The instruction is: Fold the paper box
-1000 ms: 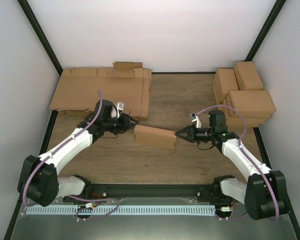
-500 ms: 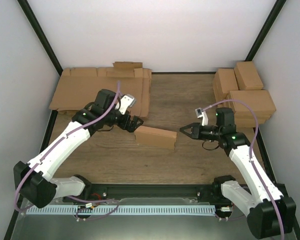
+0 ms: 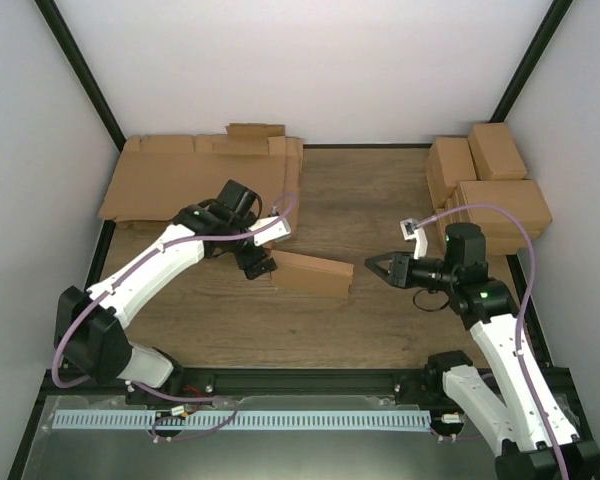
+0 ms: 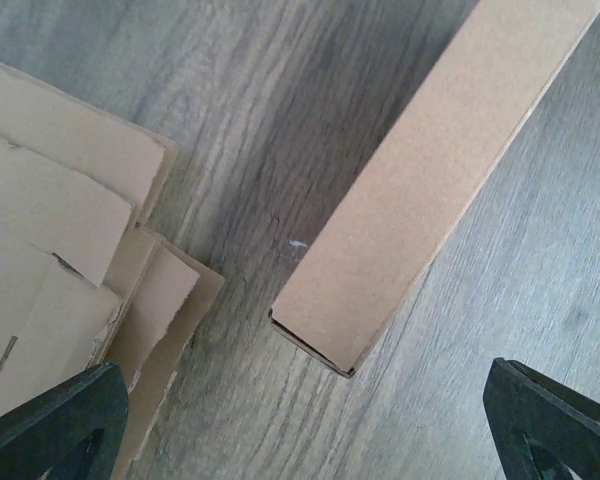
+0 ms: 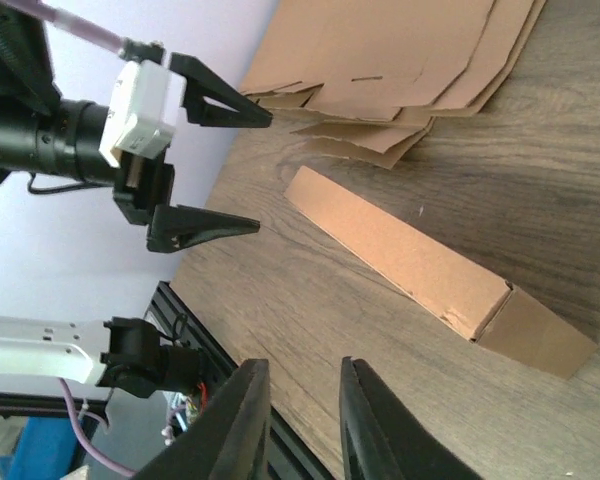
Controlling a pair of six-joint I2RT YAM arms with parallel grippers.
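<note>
1. The box (image 3: 310, 273) lies shut on the table (image 3: 380, 335), in the middle, between my two grippers.
2. My left gripper (image 3: 257, 263) is spread wide, close by the box's left end, gripping nothing.
3. My right gripper (image 3: 373, 265) is only a little apart and holds nothing. A gap of wood lies between it and the box's right end.
4. The sheets (image 3: 190, 180) have edges just behind the box's left end.
5. The stacked boxes (image 3: 490, 190) sit well apart, far right.
6. Bare wood shows in front of the box.

The left fingers (image 4: 55, 415) sprang wide; the right fingers (image 5: 248, 420) backed off the paper box (image 3: 310, 272).
</note>
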